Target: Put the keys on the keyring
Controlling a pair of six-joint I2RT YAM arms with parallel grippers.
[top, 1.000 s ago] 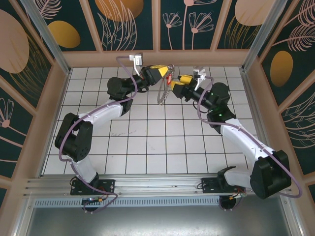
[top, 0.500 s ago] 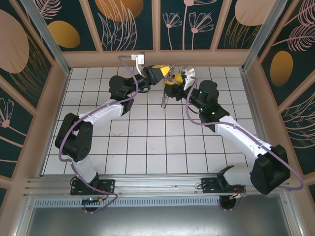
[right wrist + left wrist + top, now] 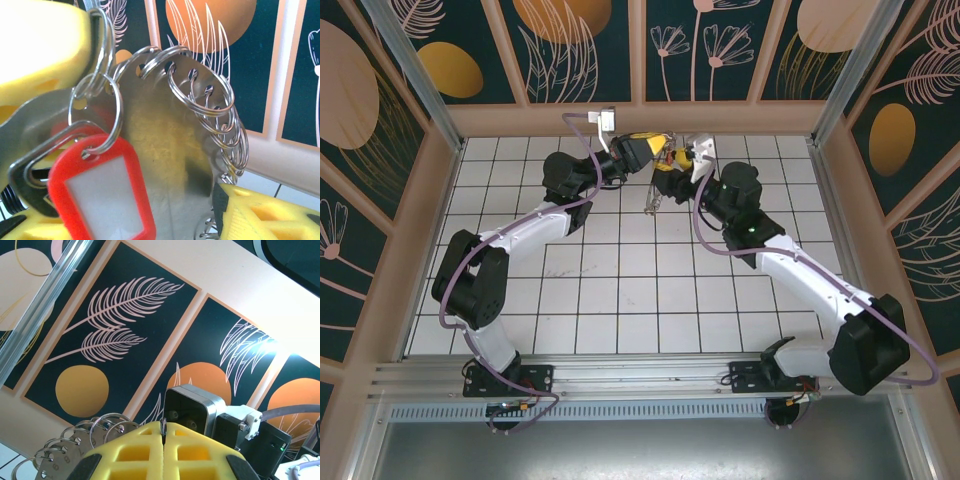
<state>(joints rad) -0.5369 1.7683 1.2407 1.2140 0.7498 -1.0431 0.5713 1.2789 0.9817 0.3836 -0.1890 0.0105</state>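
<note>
Both arms reach to the far middle of the tabletop, and their tips meet in the air above it. Left gripper is clenched: in its wrist view the yellow pads sit flush with a thin metal edge pinched in the seam, so it is grasping the metal plate. The plate hangs broadside to the right wrist camera, long axis roughly up-down, its upper left corner under the left arm's yellow finger. Split rings are threaded through holes along the plate's top and right edge, fanned close together. A larger ring at the left carries the red tag. Right gripper sits just beside the left one, coming in from the right. Its fingers stand apart on either side of the plate's lower part, and I cannot tell whether they press on anything. From above, a metal bundle dangles below the two tips, probably the keys, too small to confirm. Judgement: the right arm is the free, nearer one, and the rings lie above and between its fingers.
</note>
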